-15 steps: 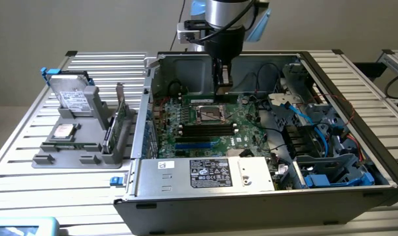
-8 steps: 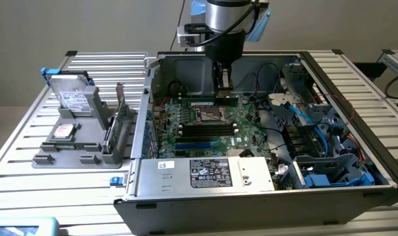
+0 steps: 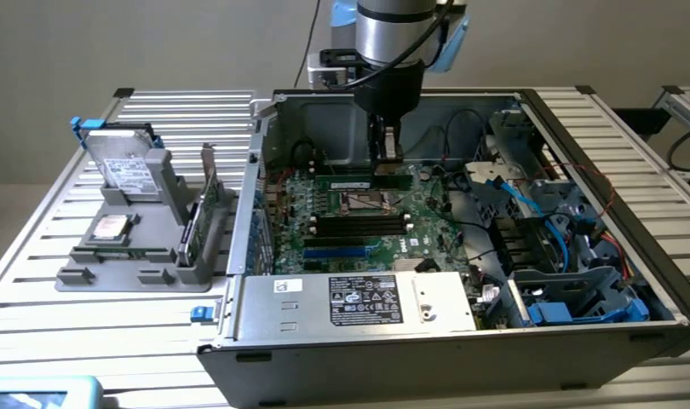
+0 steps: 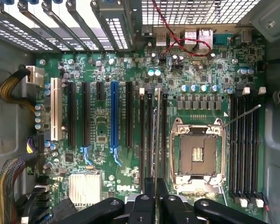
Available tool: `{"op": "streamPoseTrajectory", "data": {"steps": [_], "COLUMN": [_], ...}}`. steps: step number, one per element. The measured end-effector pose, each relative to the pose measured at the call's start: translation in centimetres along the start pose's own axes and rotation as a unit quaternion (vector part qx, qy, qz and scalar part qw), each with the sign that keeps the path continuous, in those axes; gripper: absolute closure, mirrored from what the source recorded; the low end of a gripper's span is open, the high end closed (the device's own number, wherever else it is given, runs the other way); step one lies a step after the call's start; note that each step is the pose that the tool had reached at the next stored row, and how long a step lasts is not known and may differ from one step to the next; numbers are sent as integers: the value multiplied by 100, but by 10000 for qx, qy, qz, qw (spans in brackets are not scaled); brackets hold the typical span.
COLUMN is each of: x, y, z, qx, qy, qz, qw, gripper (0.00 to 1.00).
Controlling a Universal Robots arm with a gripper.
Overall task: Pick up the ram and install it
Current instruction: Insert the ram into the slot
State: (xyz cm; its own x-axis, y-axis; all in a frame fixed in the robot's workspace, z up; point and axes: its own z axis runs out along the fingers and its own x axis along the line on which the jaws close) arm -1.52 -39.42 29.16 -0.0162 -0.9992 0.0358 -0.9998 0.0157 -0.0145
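Hanging inside the open computer case (image 3: 436, 366), above the motherboard (image 4: 102, 70), the gripper (image 4: 155, 193) pinches the ram (image 4: 157, 135) edge-on over the memory slots (image 4: 164, 140) beside the CPU socket (image 4: 196, 154). Any skew or sideways offset could land the ram on a slot wall or latch, jamming it or stressing the board.

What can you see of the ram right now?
The ram is a long, thin green circuit-board stick. In the wrist view it is edge-on and reads as a narrow pale strip. The hand grips it by its upper edge, fingers shut on its two faces. It stands on edge, lined up along the black memory slots beside the empty CPU socket, inside the open computer case. Whether it is pressed into a slot cannot be told.
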Motion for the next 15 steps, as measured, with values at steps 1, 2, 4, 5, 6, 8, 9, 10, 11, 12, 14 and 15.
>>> {"op": "streamPoseTrajectory", "data": {"steps": [1,2,4,5,6,8,9,10,11,12,14,15], "x": [0,0,0,1,5,22,24,25,25,25,23,23], "y": [0,0,0,0,-1,-6,-6,-7,-7,-7,-6,-6], "z": [18,35,69,85,97,107,113,121,131,146,180,195], "qx": [0,0,0,-1,-1,0,0,0,0,0,1,1], "qy": [0,0,0,2,3,15,28,43,51,51,51,51], "qz": [2,5,9,11,13,13,13,13,13,13,13,13], "qw": [10000,10000,10000,10000,10000,10000,10000,10000,10000,10000,10000,10000], "gripper": [86,86,86,86,86,86,86,86,86,86,86,86]}}
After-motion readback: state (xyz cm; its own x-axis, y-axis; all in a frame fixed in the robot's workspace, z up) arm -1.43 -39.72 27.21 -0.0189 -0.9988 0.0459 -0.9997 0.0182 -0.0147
